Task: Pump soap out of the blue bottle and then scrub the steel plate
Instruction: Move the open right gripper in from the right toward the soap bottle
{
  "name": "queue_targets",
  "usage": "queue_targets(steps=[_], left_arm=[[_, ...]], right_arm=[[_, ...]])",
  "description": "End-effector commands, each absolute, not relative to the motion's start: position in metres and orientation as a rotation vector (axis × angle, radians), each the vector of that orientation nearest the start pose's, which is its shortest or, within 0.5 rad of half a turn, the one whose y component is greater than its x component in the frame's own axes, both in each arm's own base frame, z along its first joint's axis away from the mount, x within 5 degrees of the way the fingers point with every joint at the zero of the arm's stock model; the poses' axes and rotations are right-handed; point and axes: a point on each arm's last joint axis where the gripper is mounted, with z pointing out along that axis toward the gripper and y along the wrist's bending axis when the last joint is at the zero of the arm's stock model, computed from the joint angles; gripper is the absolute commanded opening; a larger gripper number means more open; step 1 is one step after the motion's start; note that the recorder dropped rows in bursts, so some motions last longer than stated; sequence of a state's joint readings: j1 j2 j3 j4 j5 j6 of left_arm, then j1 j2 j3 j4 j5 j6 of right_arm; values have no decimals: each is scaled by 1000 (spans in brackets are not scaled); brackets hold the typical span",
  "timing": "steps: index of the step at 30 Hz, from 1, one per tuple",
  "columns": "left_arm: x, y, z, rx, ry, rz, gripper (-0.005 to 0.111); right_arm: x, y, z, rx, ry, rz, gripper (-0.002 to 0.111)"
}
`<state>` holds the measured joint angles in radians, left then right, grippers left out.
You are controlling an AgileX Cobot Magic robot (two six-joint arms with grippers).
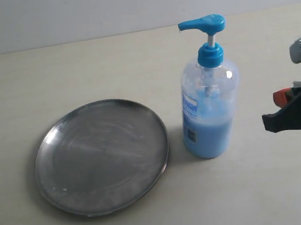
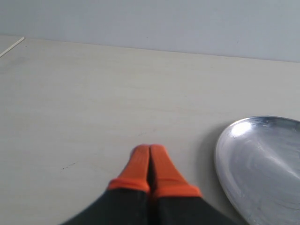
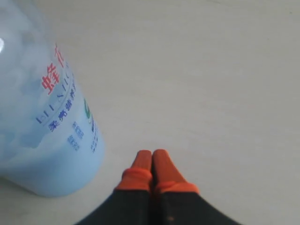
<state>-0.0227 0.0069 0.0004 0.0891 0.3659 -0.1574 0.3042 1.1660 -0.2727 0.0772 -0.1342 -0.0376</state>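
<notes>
The table (image 1: 132, 59) is taken up mainly by two things. The plate (image 1: 102, 155) is laid flat on the left, with a small gap left between its rim and the bottle (image 1: 211, 110). The bottle is stood upright, lower part filled with soap (image 1: 208, 138), nozzle pointed toward the plate side. The right gripper (image 3: 152, 157) is held near the bottle, orange tips pressed together, nothing pinched. Same deal for the left gripper (image 2: 149, 152), held beside the plate's rim.
</notes>
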Motion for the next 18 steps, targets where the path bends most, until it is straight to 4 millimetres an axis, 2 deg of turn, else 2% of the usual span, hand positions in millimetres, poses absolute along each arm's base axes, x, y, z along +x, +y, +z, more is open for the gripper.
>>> queue_targets(steps=[1, 7, 11, 18], left_arm=[[53, 2, 181, -75, 1836, -42, 0], [53, 2, 181, -75, 1836, -42, 0], [53, 2, 181, -75, 1836, -42, 0], [53, 2, 181, -75, 1836, -42, 0]], right_arm=[[163, 49, 163, -256, 2077, 181, 0], [142, 43, 154, -276, 1934, 190, 0], [142, 47, 160, -313, 1851, 216, 0], [137, 58, 159, -451, 1835, 302, 0]])
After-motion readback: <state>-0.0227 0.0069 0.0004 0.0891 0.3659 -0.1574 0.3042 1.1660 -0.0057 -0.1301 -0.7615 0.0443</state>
